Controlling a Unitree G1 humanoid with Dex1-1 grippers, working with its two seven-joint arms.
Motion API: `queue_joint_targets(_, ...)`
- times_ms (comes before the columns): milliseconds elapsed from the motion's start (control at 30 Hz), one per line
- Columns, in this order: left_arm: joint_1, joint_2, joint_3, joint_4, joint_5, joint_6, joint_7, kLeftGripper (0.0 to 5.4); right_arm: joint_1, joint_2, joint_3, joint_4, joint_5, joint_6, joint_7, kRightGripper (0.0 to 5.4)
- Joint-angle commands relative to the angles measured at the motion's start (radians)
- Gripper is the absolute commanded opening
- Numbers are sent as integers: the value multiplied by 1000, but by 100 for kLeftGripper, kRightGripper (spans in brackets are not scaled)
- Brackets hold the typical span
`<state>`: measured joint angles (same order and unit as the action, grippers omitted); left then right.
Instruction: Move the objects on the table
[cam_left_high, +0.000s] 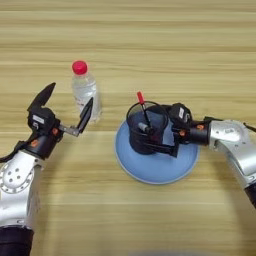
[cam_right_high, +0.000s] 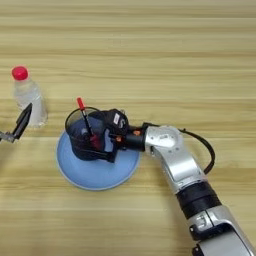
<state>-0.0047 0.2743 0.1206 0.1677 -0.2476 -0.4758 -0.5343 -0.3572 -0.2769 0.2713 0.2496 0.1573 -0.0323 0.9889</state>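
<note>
The black mesh pen cup (cam_left_high: 145, 131) stands on a round blue plate (cam_left_high: 156, 169) at centre, its body between the right gripper's fingers from the 3 o'clock side. At 9 o'clock the clear red-capped bottle (cam_left_high: 84, 91) stands upright, the left gripper (cam_left_high: 65, 107) spread wide beside it (one finger cut off in the right eye view). Bare wooden table (cam_left_high: 150, 40) lies open toward 12 o'clock.
</note>
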Motion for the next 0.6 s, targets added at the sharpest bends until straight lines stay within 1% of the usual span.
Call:
queue_joint_targets(33,47,58,-28,-72,-33,32,-89,540,-35,-8,-22,-12,21,3,10,470)
queue_joint_targets(133,72,81,-45,-122,-62,49,-142,540,-32,-19,-29,-28,34,12,24,470)
queue_joint_targets(200,91,103,-60,-165,-87,78,-186,540,-32,-29,-35,-42,45,21,33,470)
queue_joint_targets(300,117,143,-86,-213,-104,121,-255,540,-33,-47,-45,-65,65,37,56,470)
queue_joint_targets(367,120,165,-100,-237,-120,154,-294,540,-34,-67,-51,-91,83,56,84,470)
queue_joint_targets(467,119,182,-113,-266,-136,186,-330,540,-34,-89,-60,-133,110,86,110,470)
queue_joint_targets(600,114,191,-130,-300,-153,222,-367,540,-27,-121,-65,-191,136,124,138,470)
